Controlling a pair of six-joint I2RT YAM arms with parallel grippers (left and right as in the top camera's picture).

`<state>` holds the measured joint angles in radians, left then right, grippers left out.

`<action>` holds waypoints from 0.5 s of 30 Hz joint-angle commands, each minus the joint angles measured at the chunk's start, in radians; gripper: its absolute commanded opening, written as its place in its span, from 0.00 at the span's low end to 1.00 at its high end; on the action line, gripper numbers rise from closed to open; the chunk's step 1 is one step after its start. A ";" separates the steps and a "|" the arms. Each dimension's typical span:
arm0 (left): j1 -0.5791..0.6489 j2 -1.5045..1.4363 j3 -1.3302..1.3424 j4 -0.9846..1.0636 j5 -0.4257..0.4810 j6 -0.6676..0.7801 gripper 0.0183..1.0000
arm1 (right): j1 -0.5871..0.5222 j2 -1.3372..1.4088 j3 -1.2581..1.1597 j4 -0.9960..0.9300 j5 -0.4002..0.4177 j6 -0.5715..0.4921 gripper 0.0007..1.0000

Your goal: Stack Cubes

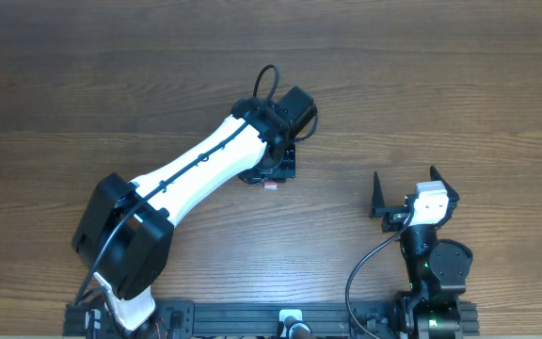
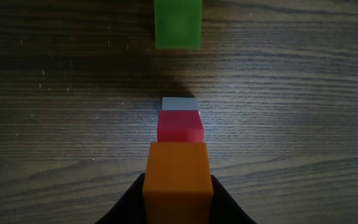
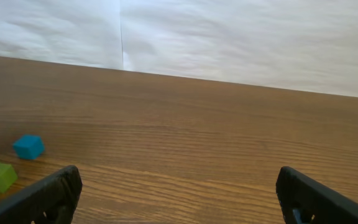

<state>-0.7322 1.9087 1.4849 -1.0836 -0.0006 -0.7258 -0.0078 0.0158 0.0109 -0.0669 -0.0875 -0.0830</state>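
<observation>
Wooden bench (image 1: 459, 85), near its middle: left gripper (image 2: 178, 198) clamps an orange cube (image 2: 178, 171) close to a red cube (image 2: 179, 126), a white cube (image 2: 179, 103) just beyond. Stacking appears under way. The next move is likely to centre orange over red, lower, release. Right gripper (image 1: 407, 193) sits spread near the arms' edge, right side.

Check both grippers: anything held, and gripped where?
The left gripper holds the orange cube, clamped on two opposite side faces. The right gripper is open and empty.
</observation>
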 commanded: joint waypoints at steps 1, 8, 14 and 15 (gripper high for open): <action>0.006 0.022 0.021 0.002 -0.012 -0.023 0.02 | -0.006 -0.009 -0.006 -0.002 0.006 -0.004 0.99; 0.006 0.031 0.021 0.003 -0.012 -0.023 0.02 | -0.006 -0.009 -0.006 -0.002 0.006 -0.004 0.99; 0.006 0.048 0.021 0.010 -0.011 -0.023 0.02 | -0.006 -0.009 -0.006 -0.002 0.006 -0.004 0.99; 0.006 0.048 0.021 0.010 -0.012 -0.023 0.02 | -0.006 -0.009 -0.006 -0.002 0.006 -0.004 0.99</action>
<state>-0.7322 1.9400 1.4849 -1.0767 -0.0006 -0.7338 -0.0078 0.0158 0.0109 -0.0669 -0.0875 -0.0834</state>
